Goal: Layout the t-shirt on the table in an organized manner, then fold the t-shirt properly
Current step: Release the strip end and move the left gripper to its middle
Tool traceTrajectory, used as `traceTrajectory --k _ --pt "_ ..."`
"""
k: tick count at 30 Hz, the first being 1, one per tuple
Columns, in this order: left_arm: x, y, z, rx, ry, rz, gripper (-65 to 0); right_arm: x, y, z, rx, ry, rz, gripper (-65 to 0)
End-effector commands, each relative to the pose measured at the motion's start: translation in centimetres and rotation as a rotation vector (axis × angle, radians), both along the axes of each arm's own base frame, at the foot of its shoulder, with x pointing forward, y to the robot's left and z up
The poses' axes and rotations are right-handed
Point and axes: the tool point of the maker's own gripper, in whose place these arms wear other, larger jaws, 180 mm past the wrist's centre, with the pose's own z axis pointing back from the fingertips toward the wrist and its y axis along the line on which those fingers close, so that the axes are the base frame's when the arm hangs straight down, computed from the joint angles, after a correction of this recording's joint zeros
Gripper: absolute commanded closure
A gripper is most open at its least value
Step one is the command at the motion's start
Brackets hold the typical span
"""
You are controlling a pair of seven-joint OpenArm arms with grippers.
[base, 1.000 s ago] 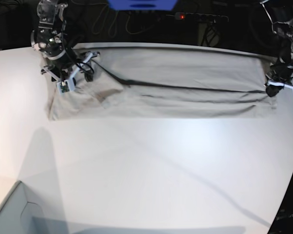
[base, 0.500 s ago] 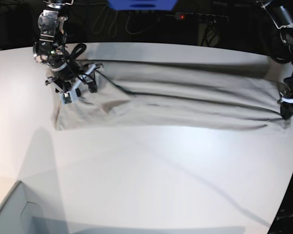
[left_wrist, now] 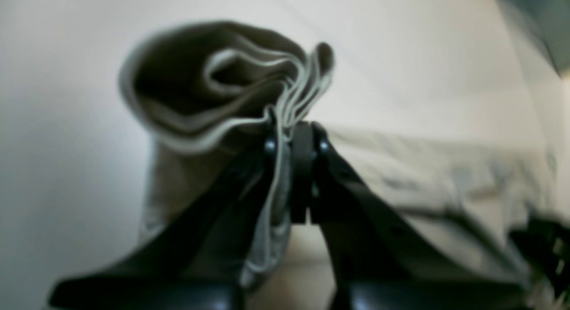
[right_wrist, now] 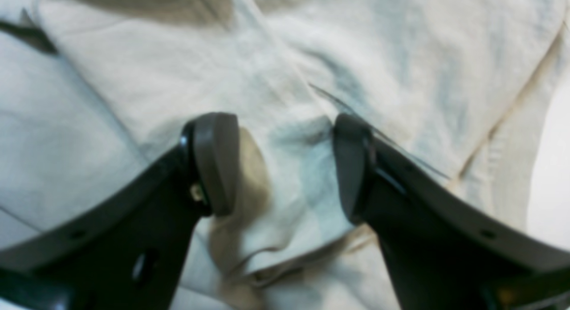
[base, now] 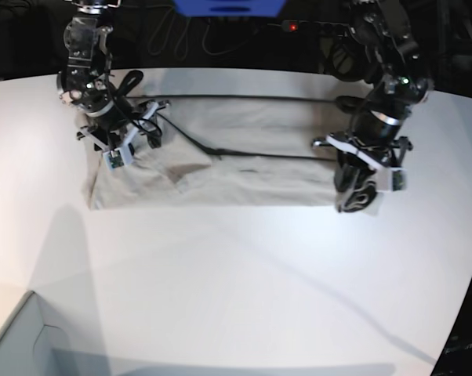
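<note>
White table (base: 236, 282), t-shirt (base: 244, 164) atop

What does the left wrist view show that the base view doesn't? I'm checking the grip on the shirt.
Only the left wrist view shows the left gripper shut on several bunched layers of the t-shirt, their edges fanned above the tips. Only the base view shows the whole folded band. Both show the left gripper holding the t-shirt.

The base view looks down over the whole table (base: 236, 266); both wrist views sit close above the t-shirt (base: 244, 149).
</note>
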Motion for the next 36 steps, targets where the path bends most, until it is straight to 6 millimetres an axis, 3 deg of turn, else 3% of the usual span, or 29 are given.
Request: traceTrajectory --k 1,4,10,15,21,25,30,36 --pt "0.9 -0.7 1.3 0.003 -0.055 -0.018 0.0 -0.2 -0.1 0.0 -0.018 0.016 0.011 -34.2" --pt "0.8 -5.9 -0.6 -0.019 -0.005 -0.156 0.0 0.3 -0.3 0.8 -0.027 -0.009 0.011 -34.3" --pt "0.9 -9.2 -4.4 -0.089 0.050 -0.075 0.0 0.5 -0.4 1.4 -0.035 -0.025 0.012 -34.3" --pt "0.9 -13.1 -4.2 -0.120 0.014 -0.108 0.0 0.2 -0.4 1.1 -0.035 -0.015 0.012 -34.3" --pt "2.7 -13.9 -2.9 -0.109 -0.018 -0.100 0.0 0.2 -0.4 1.1 -0.035 -0.015 0.012 -34.3" --pt "3.2 -14.3 -3.8 -0.106 0.002 -0.111 0.0 0.2 -0.4 1.1 -0.035 -0.015 0.012 -34.3" --pt "2.6 -16.3 -4.7 -0.110 0.030 -0.168 0.0 0.2 -0.4 1.1 -0.035 -0.016 0.014 -34.3" --pt "2.4 -16.6 -4.6 -0.112 0.030 -0.178 0.0 0.4 -0.4 1.3 -0.035 -0.020 0.014 -34.3"
